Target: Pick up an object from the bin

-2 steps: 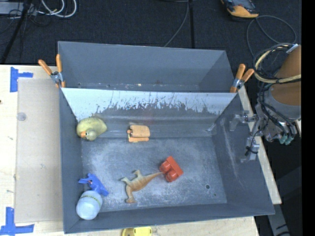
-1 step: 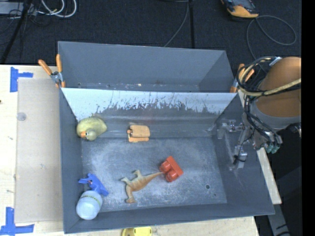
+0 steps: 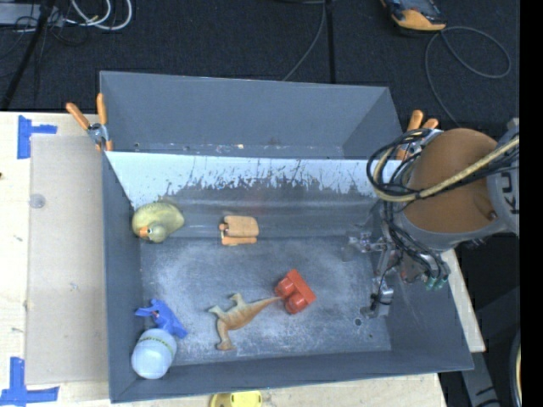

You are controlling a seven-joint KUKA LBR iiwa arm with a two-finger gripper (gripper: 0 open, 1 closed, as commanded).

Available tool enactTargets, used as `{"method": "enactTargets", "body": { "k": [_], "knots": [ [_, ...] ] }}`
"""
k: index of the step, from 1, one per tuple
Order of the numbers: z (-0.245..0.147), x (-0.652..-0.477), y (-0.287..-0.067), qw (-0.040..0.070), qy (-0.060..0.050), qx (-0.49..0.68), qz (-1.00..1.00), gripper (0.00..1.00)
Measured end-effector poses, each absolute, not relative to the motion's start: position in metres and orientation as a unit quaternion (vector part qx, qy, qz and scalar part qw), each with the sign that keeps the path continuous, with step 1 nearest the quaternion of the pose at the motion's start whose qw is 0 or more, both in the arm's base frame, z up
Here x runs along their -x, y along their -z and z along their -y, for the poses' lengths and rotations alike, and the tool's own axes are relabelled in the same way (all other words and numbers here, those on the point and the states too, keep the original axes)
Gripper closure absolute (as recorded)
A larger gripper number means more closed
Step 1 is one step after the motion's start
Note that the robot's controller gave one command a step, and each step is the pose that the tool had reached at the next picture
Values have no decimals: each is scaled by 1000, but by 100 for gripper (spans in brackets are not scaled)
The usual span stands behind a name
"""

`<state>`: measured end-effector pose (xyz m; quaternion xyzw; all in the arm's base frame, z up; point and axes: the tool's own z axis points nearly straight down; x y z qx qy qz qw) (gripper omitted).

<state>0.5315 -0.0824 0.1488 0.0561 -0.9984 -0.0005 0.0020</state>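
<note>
Camera view, entry: my gripper (image 3: 373, 305) hung low over bare floor by the right wall of the grey metal bin (image 3: 254, 117); how wide it stood I could not tell. Nearest item was a chunky red plastic block (image 3: 294, 292), to its left and apart, just beside the tail of a tan plastic dinosaur (image 3: 237, 314). Judged best: shift left, straddle the block's narrower side, clear the tail, descend squarely.

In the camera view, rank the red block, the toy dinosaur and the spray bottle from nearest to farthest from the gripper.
1. red block, mid-bin, just to the view's left of the gripper.
2. toy dinosaur, further left, toward the front wall.
3. spray bottle, in the front left corner.
</note>
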Motion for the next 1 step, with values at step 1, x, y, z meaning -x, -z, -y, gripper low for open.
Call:
{"method": "enactTargets", "body": {
  "k": [1],
  "knots": [
    [64, -558, -112, -2, 1, -112, 994, 0]
  ]
}}
